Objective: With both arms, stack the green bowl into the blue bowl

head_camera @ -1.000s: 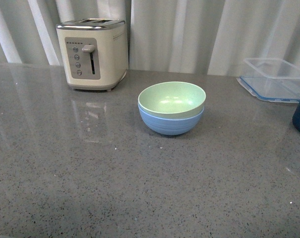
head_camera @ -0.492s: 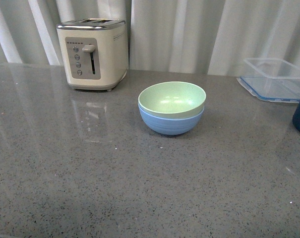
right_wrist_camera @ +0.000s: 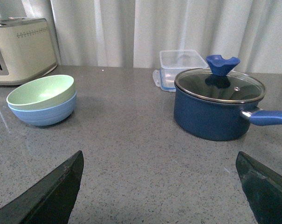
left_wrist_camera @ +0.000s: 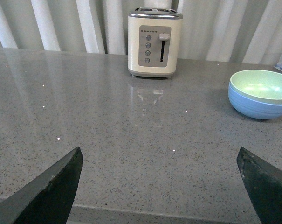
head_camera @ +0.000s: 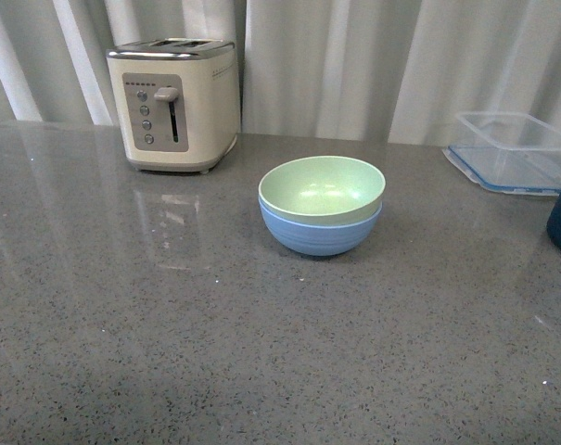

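Green bowl (head_camera: 322,187) nested in blue bowl (head_camera: 319,232), frame centre, slightly tilted (stack looked done). Left gripper (left_wrist_camera: 161,186) and right gripper (right_wrist_camera: 161,186) spread wide, empty, well apart from bowls. Little risk; stray sweep could knock stack.

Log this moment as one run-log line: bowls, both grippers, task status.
green bowl: nested in blue bowl | left gripper: open, empty | right gripper: open, empty | stack: done

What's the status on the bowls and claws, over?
Both claws open, empty, pulled back from the bowls. Green bowl nested in blue bowl. Toaster and pot stand apart, nothing in the way.
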You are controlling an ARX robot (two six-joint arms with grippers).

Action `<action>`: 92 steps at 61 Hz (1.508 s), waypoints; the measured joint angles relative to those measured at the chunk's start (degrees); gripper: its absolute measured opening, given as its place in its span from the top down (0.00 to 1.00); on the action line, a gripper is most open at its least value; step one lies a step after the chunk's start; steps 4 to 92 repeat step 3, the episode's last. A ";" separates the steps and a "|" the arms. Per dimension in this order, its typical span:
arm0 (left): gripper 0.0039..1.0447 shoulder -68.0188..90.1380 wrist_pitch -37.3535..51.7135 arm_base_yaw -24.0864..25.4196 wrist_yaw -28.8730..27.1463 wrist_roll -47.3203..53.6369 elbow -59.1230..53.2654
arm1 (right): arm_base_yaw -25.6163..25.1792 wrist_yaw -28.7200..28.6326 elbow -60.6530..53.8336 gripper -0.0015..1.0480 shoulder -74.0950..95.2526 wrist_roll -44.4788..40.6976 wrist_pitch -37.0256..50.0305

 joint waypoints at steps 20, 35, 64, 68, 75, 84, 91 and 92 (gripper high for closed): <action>0.06 0.00 0.00 0.00 0.00 0.00 0.00 | 0.00 0.00 0.00 0.10 0.00 0.02 0.00; 0.06 0.00 0.00 0.00 0.00 0.00 0.00 | 0.00 0.00 0.00 0.10 0.00 0.02 0.00; 0.06 0.00 0.00 0.00 0.00 0.00 0.00 | 0.00 0.00 0.00 0.10 0.00 0.02 0.00; 0.06 0.00 0.00 0.00 0.00 0.00 0.00 | 0.00 0.00 0.00 0.10 0.00 0.02 0.00; 0.06 0.00 0.00 0.00 0.00 0.00 0.00 | 0.00 0.00 0.00 0.10 0.00 0.02 0.00; 0.06 0.00 0.00 0.00 0.00 0.00 0.00 | 0.00 0.00 0.00 0.10 0.00 0.02 0.00; 0.06 0.00 0.00 0.00 0.00 0.00 0.00 | 0.00 0.00 0.00 0.10 0.00 0.02 0.00; 0.06 0.00 0.00 0.00 0.00 0.00 0.00 | 0.00 0.00 0.00 0.10 0.00 0.02 0.00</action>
